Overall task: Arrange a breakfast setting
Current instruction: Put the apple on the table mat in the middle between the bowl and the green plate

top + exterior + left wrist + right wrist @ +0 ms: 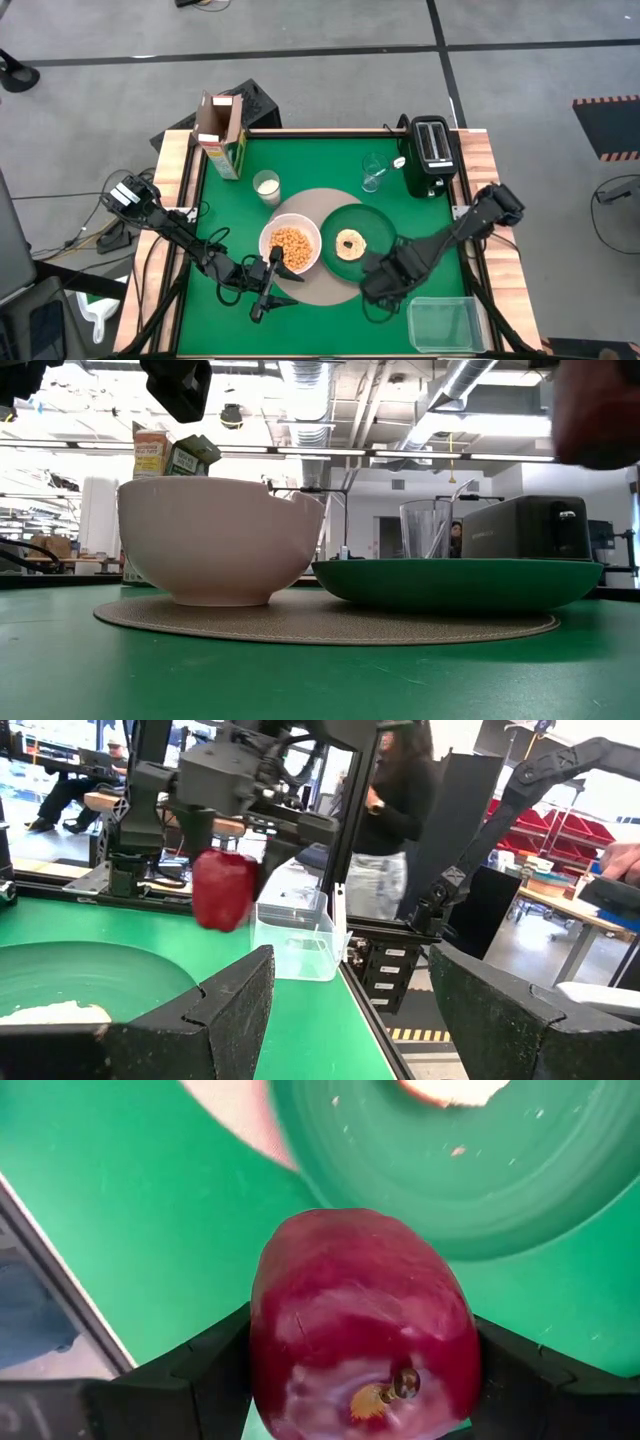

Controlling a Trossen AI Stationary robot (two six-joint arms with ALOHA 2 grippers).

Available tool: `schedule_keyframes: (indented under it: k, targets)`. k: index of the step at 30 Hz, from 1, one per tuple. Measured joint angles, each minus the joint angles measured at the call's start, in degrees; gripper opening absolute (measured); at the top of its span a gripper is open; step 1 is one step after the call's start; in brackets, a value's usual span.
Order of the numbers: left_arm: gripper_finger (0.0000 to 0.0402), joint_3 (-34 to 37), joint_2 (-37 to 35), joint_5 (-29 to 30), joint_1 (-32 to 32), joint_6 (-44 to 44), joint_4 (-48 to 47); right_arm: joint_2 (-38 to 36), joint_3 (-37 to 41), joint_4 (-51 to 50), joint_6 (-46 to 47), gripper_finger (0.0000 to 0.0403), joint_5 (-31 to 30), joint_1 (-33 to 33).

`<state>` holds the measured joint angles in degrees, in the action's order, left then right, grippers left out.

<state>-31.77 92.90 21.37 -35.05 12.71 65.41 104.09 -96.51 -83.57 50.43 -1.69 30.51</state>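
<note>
At the left, we find the left gripper (268, 290) open and empty, hovering just beside the white bowl (290, 246) of cereal on the round tan mat (318, 290); it leaves little room on that side. The dark-green plate (376, 222) sits next, its rim against the bowl, carrying the small bagel (350, 243). The right gripper (385, 280) clamps the small red fruit (362, 1325) above the table at the plate's near edge (the fruit fills the jaws). We judge the step to be carrying it inward over the rim, lowering to bare plate beside the bagel, then releasing low. The clear plastic tub (445, 324) bounds retreat on the right.
</note>
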Motion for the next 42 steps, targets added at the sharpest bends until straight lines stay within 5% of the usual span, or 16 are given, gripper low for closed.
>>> schedule_keyframes:
  k: [26,42]
  targets:
    - [0.0251,0.00,0.00,0.02,-0.01,0.02,-0.01,0.00,0.00,8.16,-23.83,0.0307,-2.76,-21.19]
    - [0.0251,0.00,0.00,0.02,0.00,0.04,-0.52,0.00,0.00,15.88,-30.79,0.0307,-2.74,-30.11]
